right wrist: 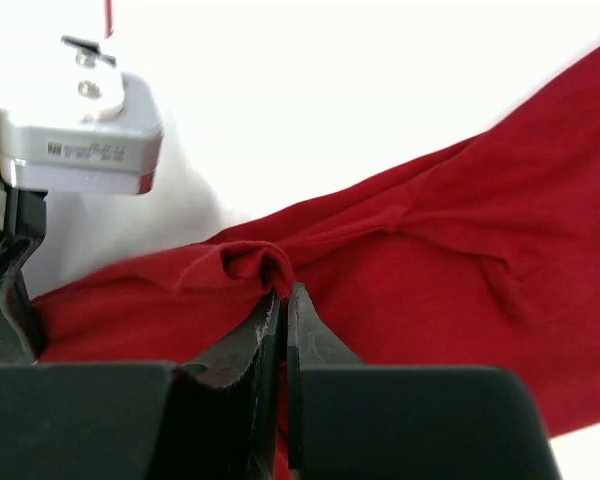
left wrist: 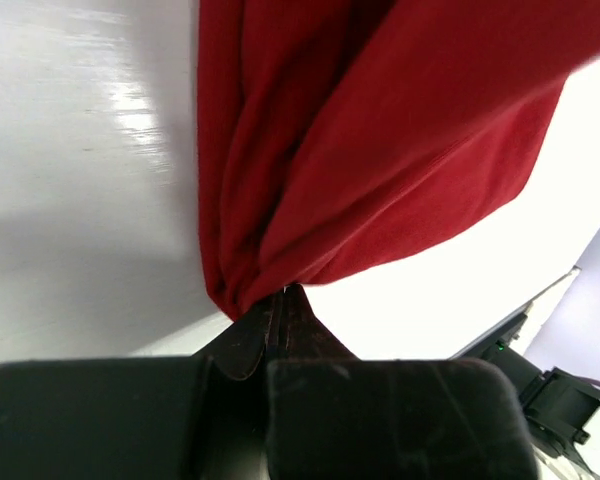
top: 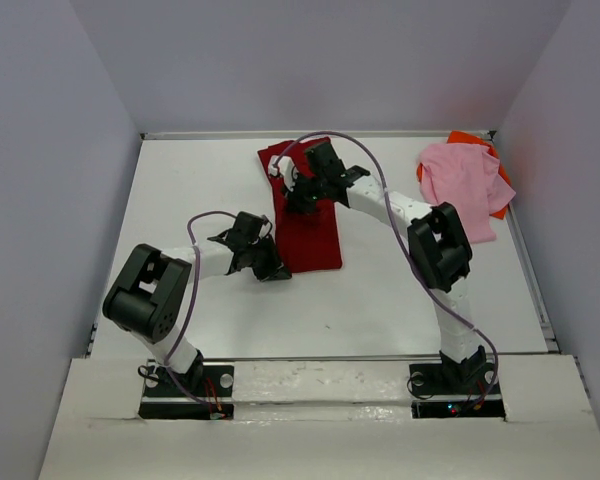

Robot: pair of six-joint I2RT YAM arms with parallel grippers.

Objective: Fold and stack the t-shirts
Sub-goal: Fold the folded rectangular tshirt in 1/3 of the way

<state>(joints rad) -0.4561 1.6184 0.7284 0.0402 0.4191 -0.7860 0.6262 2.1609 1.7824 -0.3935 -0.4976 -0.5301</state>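
Observation:
A dark red t-shirt (top: 309, 228) lies folded into a long strip at the table's centre back. My left gripper (top: 270, 268) is shut on its near left corner; the left wrist view shows red cloth (left wrist: 360, 140) bunched at the closed tips (left wrist: 283, 292). My right gripper (top: 298, 200) is shut on a pinched fold of the same shirt (right wrist: 430, 270) further back, with the cloth gathered at its tips (right wrist: 285, 290). A light pink t-shirt (top: 464, 186) lies crumpled at the back right on top of a bright orange t-shirt (top: 492, 172), of which only edges show.
Grey walls close in the white table (top: 380, 310) on the left, back and right. The other arm's white wrist housing (right wrist: 80, 120) shows at the upper left of the right wrist view. A purple cable (top: 380, 180) loops above the right arm.

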